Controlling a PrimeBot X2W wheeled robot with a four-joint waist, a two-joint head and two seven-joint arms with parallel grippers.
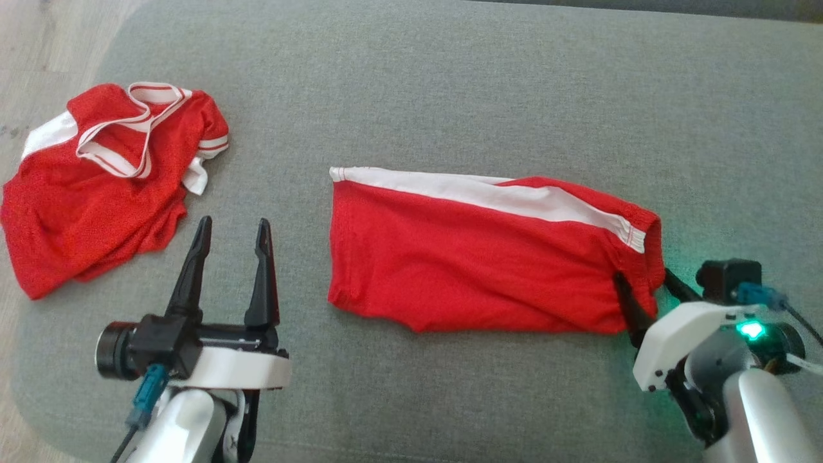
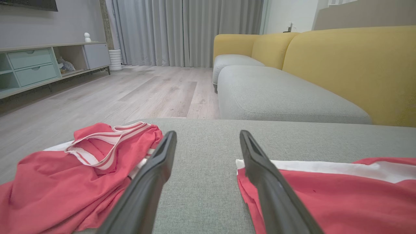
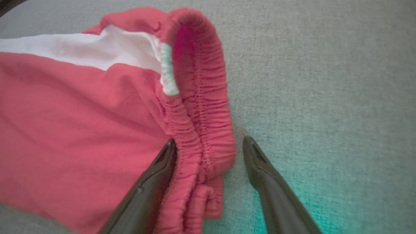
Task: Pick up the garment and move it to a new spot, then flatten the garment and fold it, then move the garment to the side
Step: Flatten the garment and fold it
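Grey cushion point(image 1: 450, 77): broad, soft, bearing all items. Shorts point(image 1: 476, 257): red with a white side stripe, lying flat at the cushion's centre-right, apparently doubled leg over leg. Assessed as light, limp and non-slip; they will sag and unfold if lifted by one point, so hold at two corners. Shirt point(image 1: 96, 212): red, crumpled at the cushion's left edge, well apart. Left gripper point(image 1: 233, 225): fingers spread, empty, over bare cushion between shirt and shorts. Right gripper point(image 1: 643, 276): fingers spread, straddling the near end of the waistband point(image 3: 201, 97), not yet pinching. That thick elastic band is the soundest hold.
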